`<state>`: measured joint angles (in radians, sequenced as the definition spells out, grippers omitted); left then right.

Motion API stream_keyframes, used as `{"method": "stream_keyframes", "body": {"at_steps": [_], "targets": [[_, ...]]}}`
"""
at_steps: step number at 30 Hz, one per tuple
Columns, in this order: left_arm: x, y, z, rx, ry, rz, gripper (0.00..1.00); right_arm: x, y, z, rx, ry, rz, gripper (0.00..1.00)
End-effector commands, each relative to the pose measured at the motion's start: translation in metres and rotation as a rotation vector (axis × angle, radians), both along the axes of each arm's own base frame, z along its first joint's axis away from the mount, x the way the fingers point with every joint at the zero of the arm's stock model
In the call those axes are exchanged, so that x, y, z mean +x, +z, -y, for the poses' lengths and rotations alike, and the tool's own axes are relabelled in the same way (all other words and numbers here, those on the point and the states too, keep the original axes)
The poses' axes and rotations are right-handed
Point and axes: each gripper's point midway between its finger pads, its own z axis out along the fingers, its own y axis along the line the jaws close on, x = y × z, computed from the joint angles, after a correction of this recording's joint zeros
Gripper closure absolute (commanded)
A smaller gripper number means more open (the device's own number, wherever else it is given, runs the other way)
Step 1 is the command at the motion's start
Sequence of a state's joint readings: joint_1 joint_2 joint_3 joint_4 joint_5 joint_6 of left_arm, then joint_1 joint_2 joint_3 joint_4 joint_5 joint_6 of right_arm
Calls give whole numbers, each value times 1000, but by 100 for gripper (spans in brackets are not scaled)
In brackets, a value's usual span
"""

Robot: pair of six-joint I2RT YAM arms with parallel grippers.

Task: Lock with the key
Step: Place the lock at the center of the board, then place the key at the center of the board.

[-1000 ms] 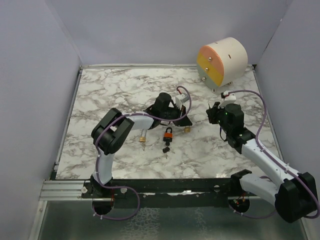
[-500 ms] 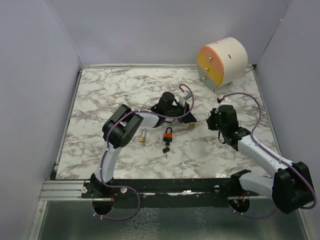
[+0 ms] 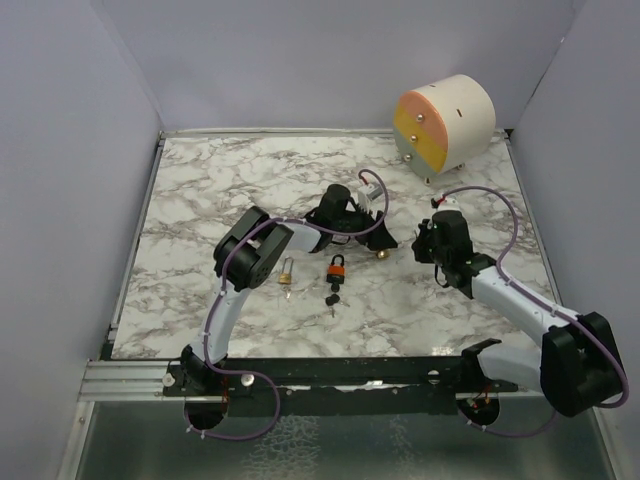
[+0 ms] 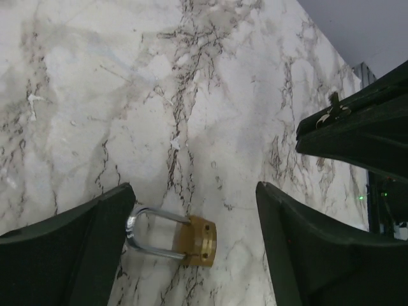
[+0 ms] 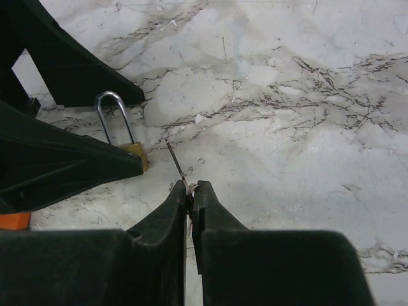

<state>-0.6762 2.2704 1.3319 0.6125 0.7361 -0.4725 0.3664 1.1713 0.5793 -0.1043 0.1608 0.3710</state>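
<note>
Two grippers meet near the middle of the counter. Left gripper released, fingers spread; brass padlock lies flat on the counter between them. Right gripper clenched on the key, blade projecting toward that padlock, tip near its body but apart. Orange padlock lies just beside, toward the near edge.

left gripper: opened | right gripper: shifted toward brass padlock
</note>
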Motion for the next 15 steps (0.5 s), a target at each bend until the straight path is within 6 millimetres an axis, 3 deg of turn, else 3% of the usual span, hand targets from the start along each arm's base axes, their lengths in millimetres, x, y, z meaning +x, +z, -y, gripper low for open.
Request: {"method": "stream_keyframes", "body": {"at_steps": [1,9,15], "targets": [[18,29,5,-49,0,95,2,6,2,1,-1,-19,16,99],[48,64,-4,-42,53,180,1,9,-1,-5,6,2,6,99],[63,90,-32,15,168,247,1,15,-8,-10,-3,23,-24,99]]}}
